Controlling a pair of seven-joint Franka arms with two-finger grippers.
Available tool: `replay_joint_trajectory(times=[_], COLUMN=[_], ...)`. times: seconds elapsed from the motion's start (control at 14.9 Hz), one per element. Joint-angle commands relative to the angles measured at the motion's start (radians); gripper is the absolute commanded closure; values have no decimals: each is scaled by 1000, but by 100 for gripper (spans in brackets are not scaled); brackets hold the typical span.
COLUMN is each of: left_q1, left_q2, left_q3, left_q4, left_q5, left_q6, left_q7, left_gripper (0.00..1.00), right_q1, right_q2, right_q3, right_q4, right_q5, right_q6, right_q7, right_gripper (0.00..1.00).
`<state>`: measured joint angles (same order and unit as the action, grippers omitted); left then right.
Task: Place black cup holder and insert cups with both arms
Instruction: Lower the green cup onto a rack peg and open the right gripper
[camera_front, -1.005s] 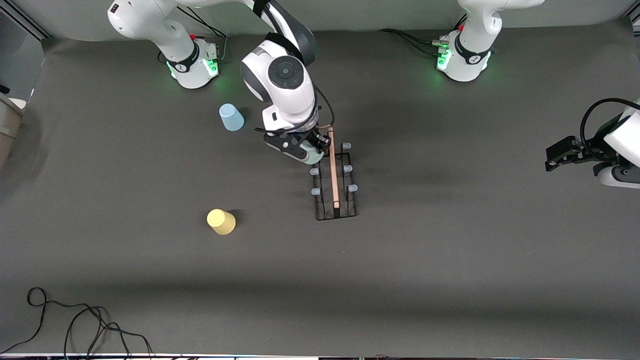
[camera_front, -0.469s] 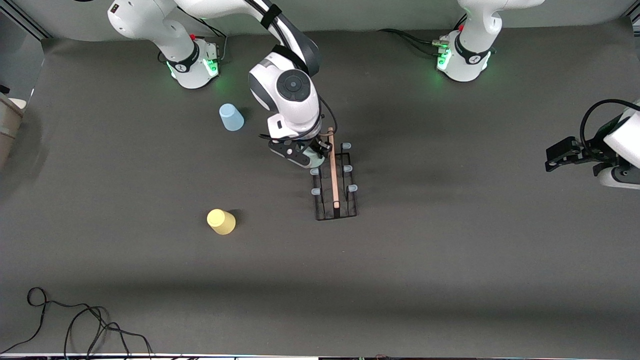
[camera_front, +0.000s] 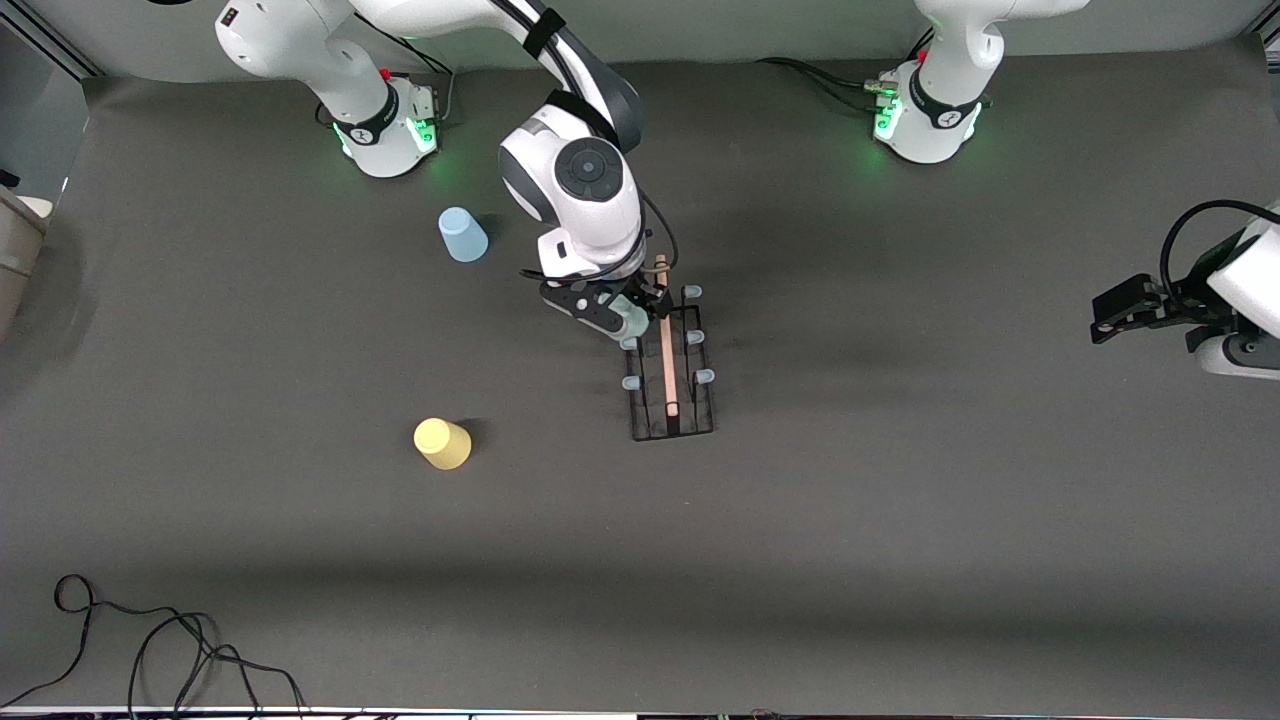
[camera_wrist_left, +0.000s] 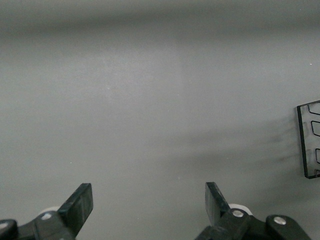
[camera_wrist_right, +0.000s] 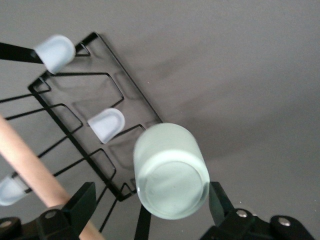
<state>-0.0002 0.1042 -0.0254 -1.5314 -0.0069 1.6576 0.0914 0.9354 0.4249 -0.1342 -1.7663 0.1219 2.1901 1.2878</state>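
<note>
We see the pale green cup (camera_wrist_right: 171, 171) upside down on a black cup holder (camera_front: 672, 365) prong, between the right gripper (camera_wrist_right: 150, 205) fingers, spread and apart from it. Left gripper (camera_wrist_left: 149, 200) waits at 3 o'clock, fingers wide, empty.

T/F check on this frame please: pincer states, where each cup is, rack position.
1. The right pincer is open around the pale green cup, which sits upside down on a prong of the black cup holder. True.
2. The left pincer holds the yellow cup. False: it is open and empty, waiting at the left arm's end of the table.
3. The yellow cup stands on the table, nearer the front camera than the light blue cup. True.
4. The light blue cup is on the rack. False: it stands on the table, toward the right arm's base.
5. The rack lies tipped on its side. False: it stands upright, wooden handle on top.
</note>
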Motion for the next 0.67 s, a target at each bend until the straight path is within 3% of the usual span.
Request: replay_joint_trajectory(times=[0.0, 0.27, 0.6], left_q1=[0, -1, -1], left_q2=[-11, -11, -8], left_q3=[2, 2, 2], left_q4=[-10, -12, -10], left_q5=[5, 5, 5], left_q6=[10, 10, 11], left_q7=[-1, -2, -1], left_gripper=[0, 0, 0], right_q1=[-10, -14, -20], right_q2=[-78, -175, -149], right_q3=[-31, -152, -330], right_q4=[11, 11, 8], right_q5=[1, 13, 15], right_q6=[-87, -208, -225], right_q7=[-27, -235, -601], right_gripper=[0, 0, 0])
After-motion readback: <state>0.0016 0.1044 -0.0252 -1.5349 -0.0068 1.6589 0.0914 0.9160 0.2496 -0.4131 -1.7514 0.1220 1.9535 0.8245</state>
